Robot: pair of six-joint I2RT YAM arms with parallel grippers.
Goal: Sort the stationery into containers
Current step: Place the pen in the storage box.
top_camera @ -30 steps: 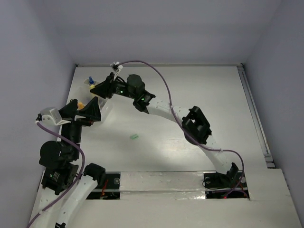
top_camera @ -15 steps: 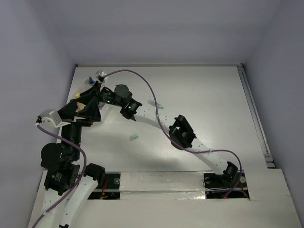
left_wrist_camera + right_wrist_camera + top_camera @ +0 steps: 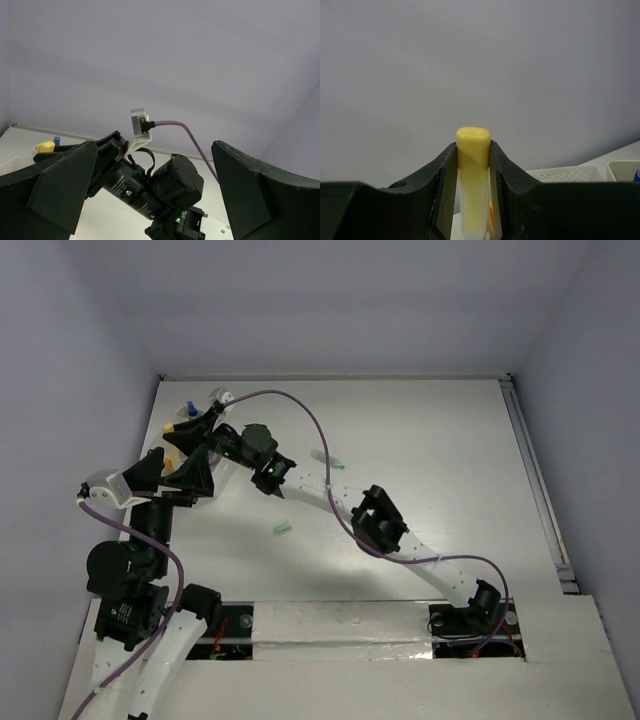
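Observation:
My right gripper (image 3: 190,430) reaches across to the far left of the table and is shut on a yellow marker (image 3: 473,150), which stands upright between the fingers, cap up. The marker's yellow cap (image 3: 45,147) also shows in the left wrist view. My left gripper (image 3: 175,472) is wide open and empty just in front of the right one, whose wrist shows between its fingers (image 3: 60,185). Off-white containers (image 3: 570,174) lie behind the marker; in the top view the arms mostly hide them. A blue-capped pen (image 3: 190,408) stands at the far left.
A small green eraser (image 3: 283,529) lies on the table's middle left. A green marker (image 3: 330,460) lies further back, beside the right arm. The right arm's purple cable (image 3: 300,400) arcs over the table. The left wall is close to both grippers.
My right gripper has swung left with the yellow marker, toward the table's far left corner. The green marker has come into view behind the arm. The left gripper has barely moved.

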